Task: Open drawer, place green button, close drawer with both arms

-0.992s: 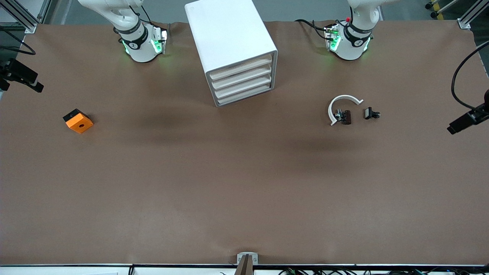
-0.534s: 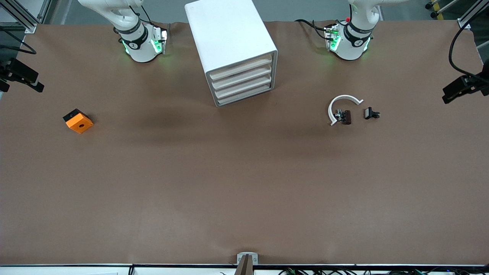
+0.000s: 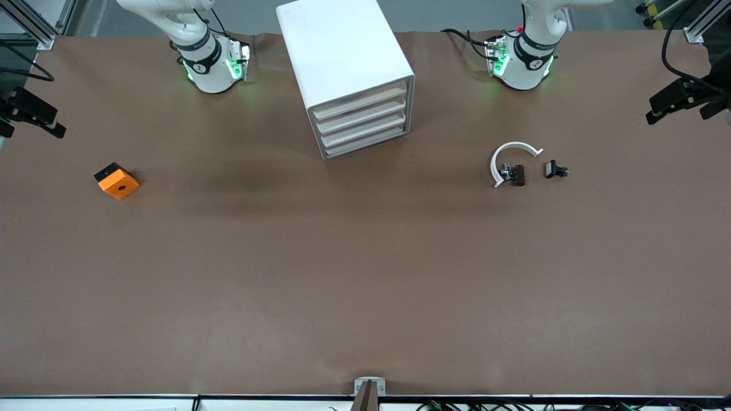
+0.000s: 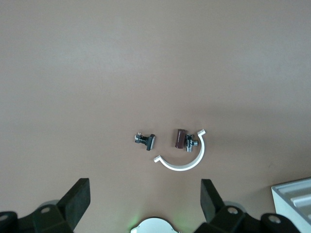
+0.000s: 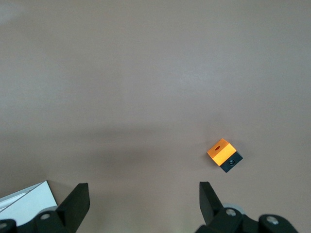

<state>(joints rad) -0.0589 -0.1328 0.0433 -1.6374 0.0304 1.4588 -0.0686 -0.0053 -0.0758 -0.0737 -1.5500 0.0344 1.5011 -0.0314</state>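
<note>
Four cream drawers sit in the white cabinet (image 3: 342, 57) between the two arm bases, and the lowest drawer (image 3: 365, 144) is shut like the rest. Toward the right arm's end of the brown table (image 3: 365, 274) lies an orange block (image 3: 117, 181). Toward the left arm's end lie a white open ring (image 3: 502, 155), a small brown piece (image 3: 517, 174) inside its curve, and a black clip (image 3: 554, 169) just beside. I cannot tell which small thing is the button. From the left wrist, the left gripper (image 4: 143, 189) hangs high over the ring and clip, fingers spread wide, holding nothing. From the right wrist, the right gripper (image 5: 143, 190) hangs high over the table near the orange block, fingers spread wide too, holding nothing.
</note>
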